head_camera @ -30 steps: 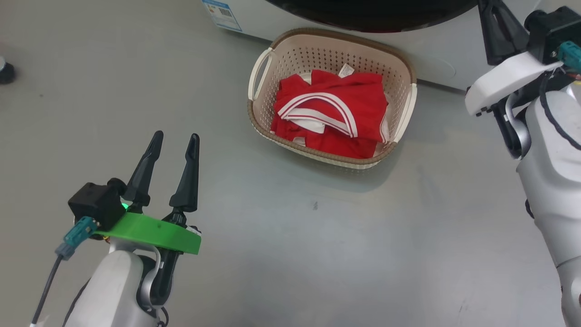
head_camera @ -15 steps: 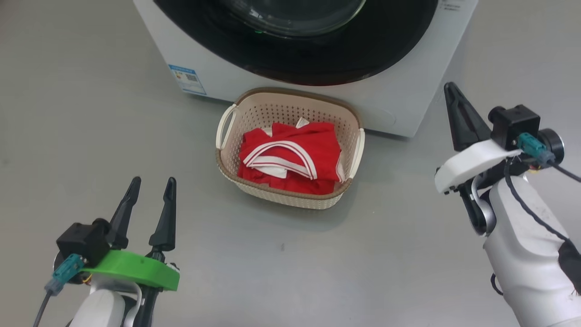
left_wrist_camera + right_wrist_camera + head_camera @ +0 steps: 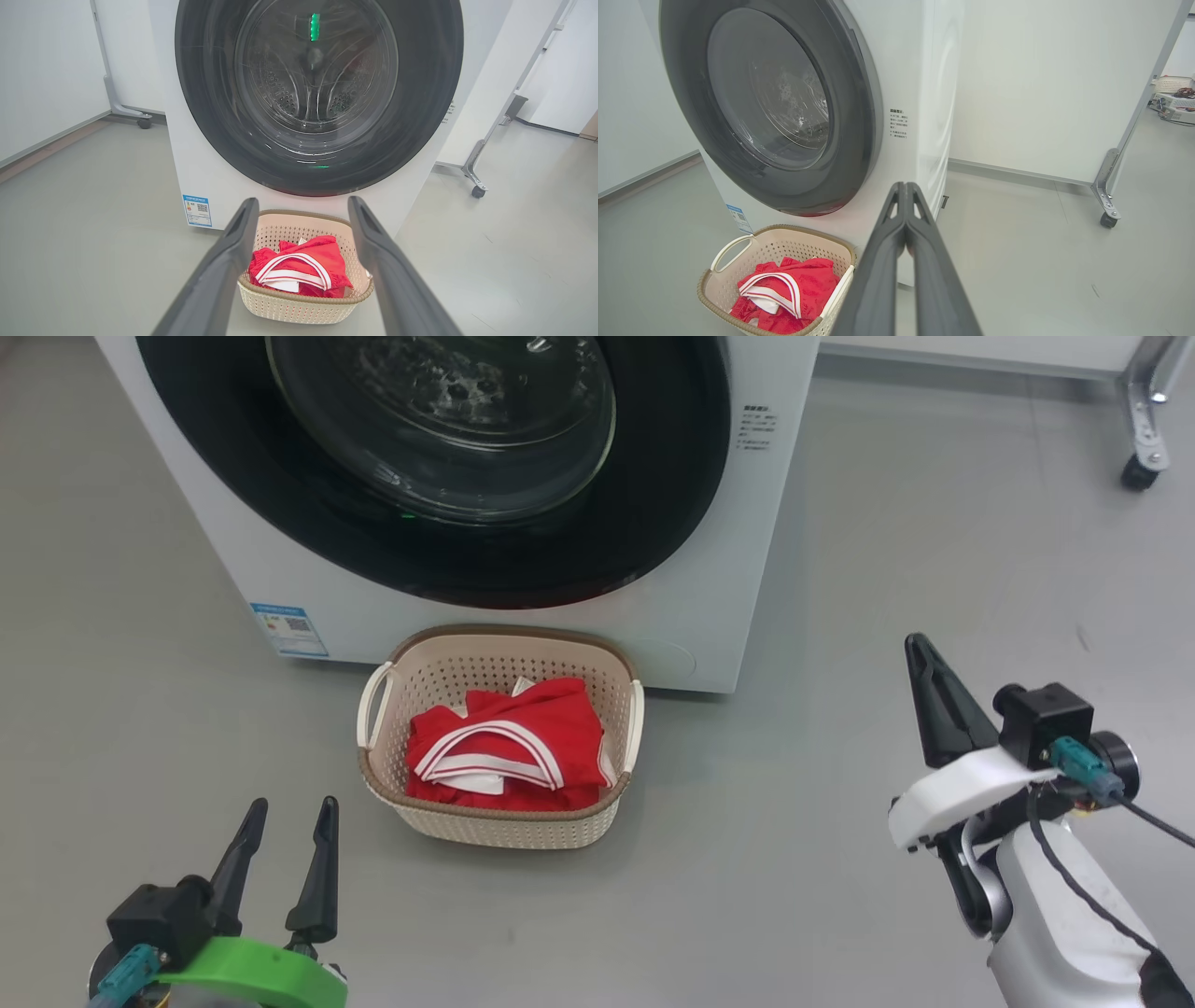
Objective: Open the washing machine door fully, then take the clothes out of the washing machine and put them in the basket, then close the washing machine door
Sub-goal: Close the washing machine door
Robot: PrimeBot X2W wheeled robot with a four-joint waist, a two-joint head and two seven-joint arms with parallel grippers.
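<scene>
I am taking the basket, sitting on the grey floor, as my reference point. The clothes are lying inside it: red fabric with white striped trim, loosely bundled, covering most of the bottom and sitting below the brown rim.

The washing machine is standing directly behind the basket. Its lower front panel is just beside the basket's far rim; I cannot tell whether the two are touching. The washing machine door is sitting closed against the machine's front, above and behind the basket. In the left wrist view the perforated drum is showing through the door's glass. A small blue label is sitting on the machine's lower corner, behind and to the left of the basket.

The left end effector is hovering to the near left of the basket, its fingers standing apart and empty. The right end effector is hovering well to the right of the basket, its fingers pressed together and gripping nothing.

A caster wheel is resting on the floor, far behind and to the right of the basket.
</scene>
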